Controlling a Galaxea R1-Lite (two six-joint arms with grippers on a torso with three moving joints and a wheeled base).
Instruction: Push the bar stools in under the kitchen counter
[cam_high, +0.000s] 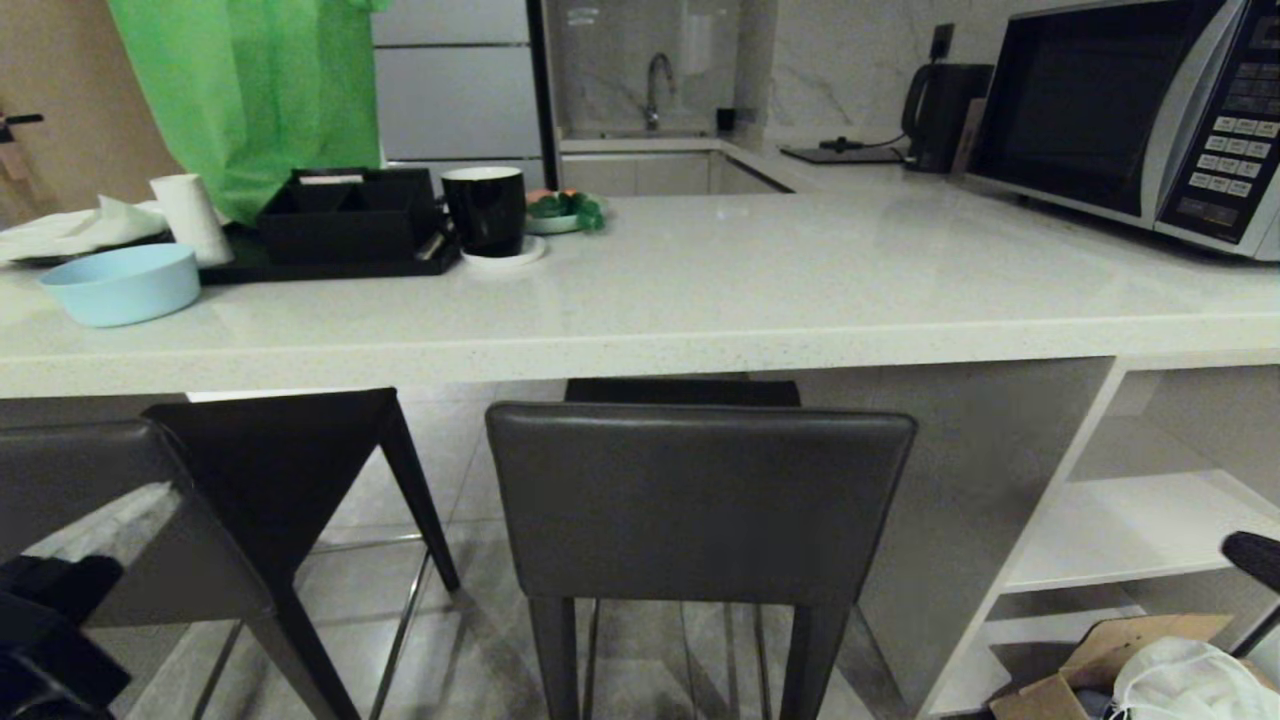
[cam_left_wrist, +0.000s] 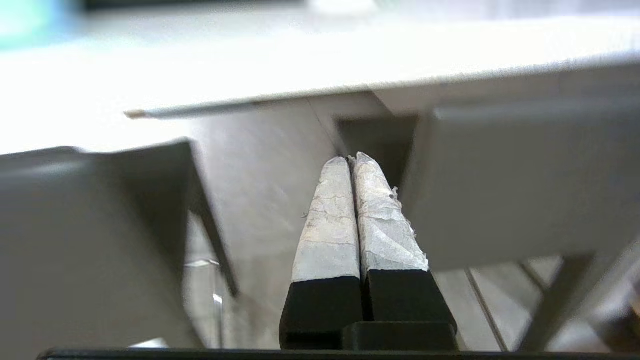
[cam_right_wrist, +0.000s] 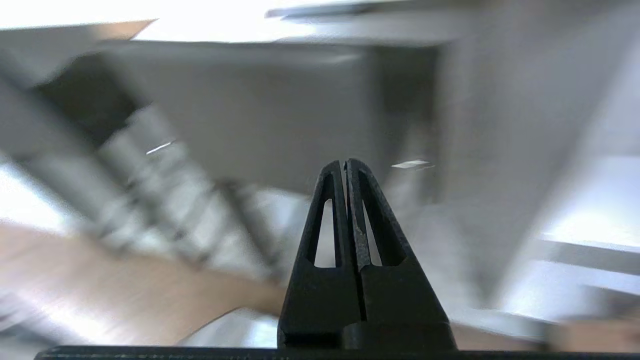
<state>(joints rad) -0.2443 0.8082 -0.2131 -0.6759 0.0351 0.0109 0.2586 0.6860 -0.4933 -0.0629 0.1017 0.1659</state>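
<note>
Both bar stools (cam_high: 700, 500) sit tucked under the kitchen counter (cam_high: 640, 340), left gripper (cam_left_wrist: 350, 160) and right gripper (cam_right_wrist: 345, 162) pressed together, only retreat seemingly remaining.

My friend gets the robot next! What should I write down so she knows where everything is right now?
Left gripper: shut, holding nothing, low in front of the stools.
Right gripper: shut, holding nothing, low at the right.
Middle stool: straight on, seat tucked under the counter, backrest just outside the edge. Looks done.
Left stool: about straight, seat under the counter, backrest just outside the edge. Looks done too.
Nothing is touching either stool.
</note>
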